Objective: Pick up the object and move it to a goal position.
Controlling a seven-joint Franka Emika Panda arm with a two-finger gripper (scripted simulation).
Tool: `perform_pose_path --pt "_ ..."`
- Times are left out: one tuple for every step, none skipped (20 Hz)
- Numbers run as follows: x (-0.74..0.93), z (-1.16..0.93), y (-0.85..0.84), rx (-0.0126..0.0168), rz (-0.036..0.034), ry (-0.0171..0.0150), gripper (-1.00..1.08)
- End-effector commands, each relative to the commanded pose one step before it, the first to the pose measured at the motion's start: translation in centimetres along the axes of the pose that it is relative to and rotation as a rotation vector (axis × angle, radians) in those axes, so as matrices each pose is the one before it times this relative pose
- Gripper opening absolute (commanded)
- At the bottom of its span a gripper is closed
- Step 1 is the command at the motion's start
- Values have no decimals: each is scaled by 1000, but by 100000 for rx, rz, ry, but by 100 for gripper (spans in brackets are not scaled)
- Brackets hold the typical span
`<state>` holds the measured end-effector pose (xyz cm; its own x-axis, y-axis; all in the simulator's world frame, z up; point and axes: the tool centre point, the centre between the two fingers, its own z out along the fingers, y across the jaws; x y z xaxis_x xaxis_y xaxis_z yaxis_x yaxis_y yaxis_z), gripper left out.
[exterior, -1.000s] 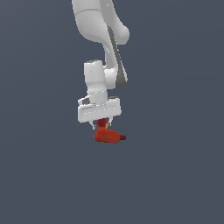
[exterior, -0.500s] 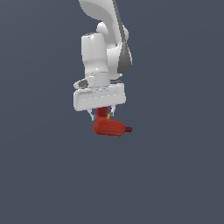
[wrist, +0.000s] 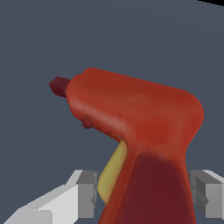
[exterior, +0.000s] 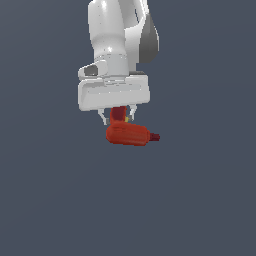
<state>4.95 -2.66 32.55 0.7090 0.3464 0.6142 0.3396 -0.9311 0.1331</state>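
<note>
1. In the upper middle of the exterior view, the white arm point(exterior: 120, 45) is seen hanging downward, with its gripper point(exterior: 119, 119) pointed down.
2. The gripper is clamped on the drill point(exterior: 128, 134); its handle is held between the two fingers point(exterior: 104, 118), one finger on each side.
3. The drill is held in the air, just below the white gripper body, against the plain dark grey background point(exterior: 200, 200).
4. The drill's rounded orange-red body is laid roughly level, with the dark maroon tip point(exterior: 155, 137) pointed toward the exterior view's right.
5. In the wrist view, the drill point(wrist: 135, 118) is seen close up, its handle running down between the grey fingers point(wrist: 87, 192), its maroon tip point(wrist: 59, 85) at the far end.
6. A yellow patch point(wrist: 113, 175) is seen beside the handle, just under the body.
7. A small maroon nub point(wrist: 87, 124) is seen on the underside of the body.
8. Contact between the finger pads and the handle is partly hidden by the handle itself.
</note>
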Motion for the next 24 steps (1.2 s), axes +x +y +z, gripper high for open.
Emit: perform_pose_path --pt "1702 -1399 157 -36 -112 415 -100" --pt "599 -497 65 50 19 44 -100" --pt "601 -498 67 46 22 46 -100" --pt "599 -498 70 42 25 49 -100" --pt "592 -487 69 26 20 36 -100" --pt "577 -485 76 30 33 52 -100" --pt "556 -472 81 19 40 53 -100" --pt "546 -424 55 0 0 0 -100" --pt "521 -460 104 1 68 70 -100" --pt "524 -397 56 0 0 0 -100" --pt "484 -431 121 -34 86 58 -100" --pt "453 -378 95 -33 55 26 -100" --pt "414 -344 91 -39 53 20 -100" --pt "388 -286 44 0 0 0 -100" --pt "327 -287 100 -61 73 20 -100" --pt "292 -243 79 -45 51 11 -100" --pt "266 -187 33 0 0 0 -100" --pt "211 -174 73 -44 52 10 -100" --pt "185 -119 27 0 0 0 -100" --pt "129 -106 69 -39 55 13 -100" --pt "105 -53 20 0 0 0 -100" --pt "67 -25 16 0 0 0 -100" --pt "34 -6 10 0 0 0 -100" --pt "9 0 3 0 0 0 -100"
